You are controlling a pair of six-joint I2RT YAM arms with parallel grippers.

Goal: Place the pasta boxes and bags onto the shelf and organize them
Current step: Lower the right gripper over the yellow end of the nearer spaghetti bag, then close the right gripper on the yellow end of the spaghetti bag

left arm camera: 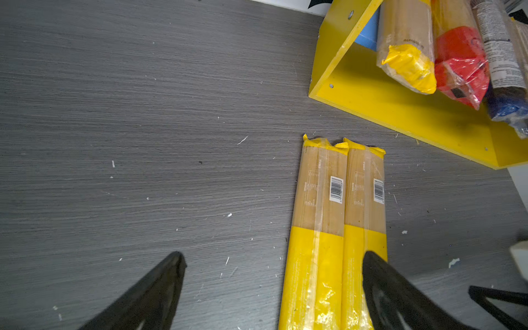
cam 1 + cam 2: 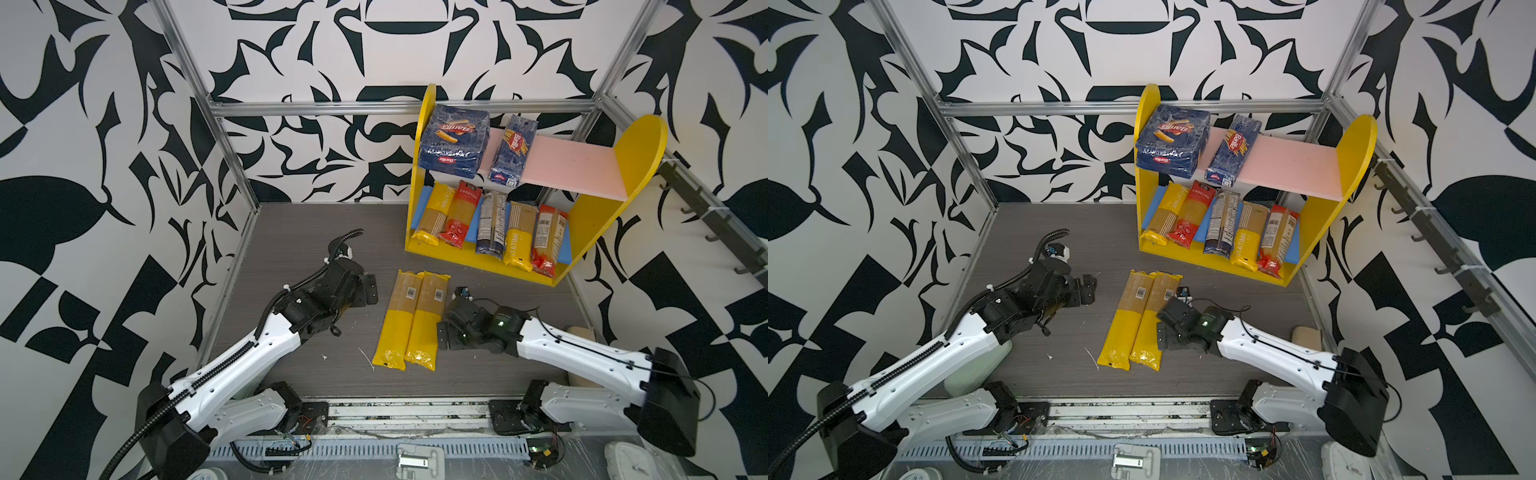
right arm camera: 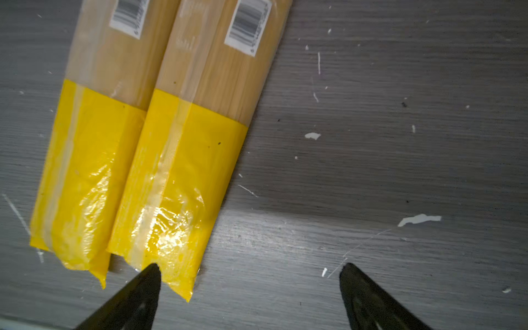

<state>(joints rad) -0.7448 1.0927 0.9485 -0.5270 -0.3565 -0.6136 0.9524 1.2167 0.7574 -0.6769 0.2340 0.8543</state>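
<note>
Two yellow-ended spaghetti bags (image 2: 409, 320) lie side by side on the grey table, barcodes up. My left gripper (image 2: 369, 291) is open just left of their far halves; in the left wrist view one fingertip (image 1: 374, 265) hangs over the farther bag. My right gripper (image 2: 445, 332) is open beside their right edge, and its fingertips (image 3: 151, 274) straddle bare table by a bag's yellow corner (image 3: 177, 200). The shelf (image 2: 640, 145) stands at the back right. Its pink board carries both pasta boxes, rigatoni (image 2: 453, 141) and spaghetti (image 2: 512, 149). Several bags (image 2: 490, 224) lean on the blue board.
A black hook rail (image 2: 706, 216) runs along the right wall. A cream pad (image 2: 582, 332) lies by the right arm at the table's edge. Metal frame posts (image 2: 232, 158) bound the back corners. White crumbs (image 2: 365, 357) dot the table.
</note>
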